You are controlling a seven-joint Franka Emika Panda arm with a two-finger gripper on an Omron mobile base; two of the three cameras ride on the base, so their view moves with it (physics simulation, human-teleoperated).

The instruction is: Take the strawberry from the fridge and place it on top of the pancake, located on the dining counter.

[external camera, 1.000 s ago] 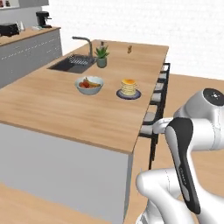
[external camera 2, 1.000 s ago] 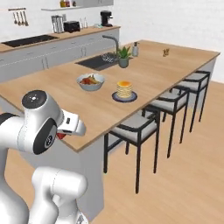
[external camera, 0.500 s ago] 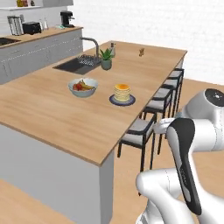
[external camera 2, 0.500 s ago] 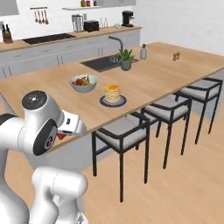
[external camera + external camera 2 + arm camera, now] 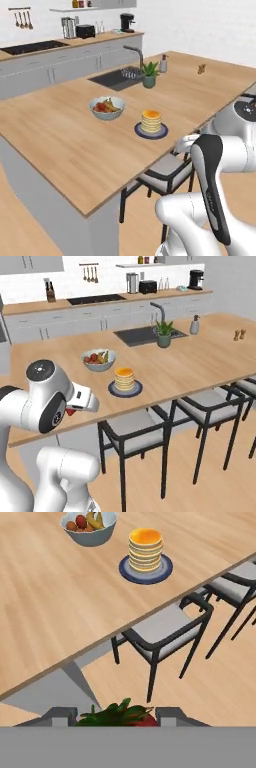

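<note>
A white robot arm on a driving base nears the large light-wood dining counter (image 5: 75, 145), its two-finger gripper (image 5: 116, 716) closed partway around a small red strawberry (image 5: 125, 716) with a ragged green leafy cap, held between the dark finger tips at the bottom of the hand view. Over the last second the whole scene has slid and grown in both base views, a sign that the base has driven closer and swung round while the things on the counter stayed put; the fetch from the fridge appears complete, and what remains is the reach and the placing. The short stack of round golden-tan pancakes (image 5: 124, 379) sits on its dark blue round plate (image 5: 125, 389) near the counter's right edge, just right of a grey bowl of mixed fruit (image 5: 107, 107) and above a black-framed chair with a grey seat (image 5: 165, 632). A red speck (image 5: 70, 412) shows beneath the hand in the right base view, well apart from the stack.
</note>
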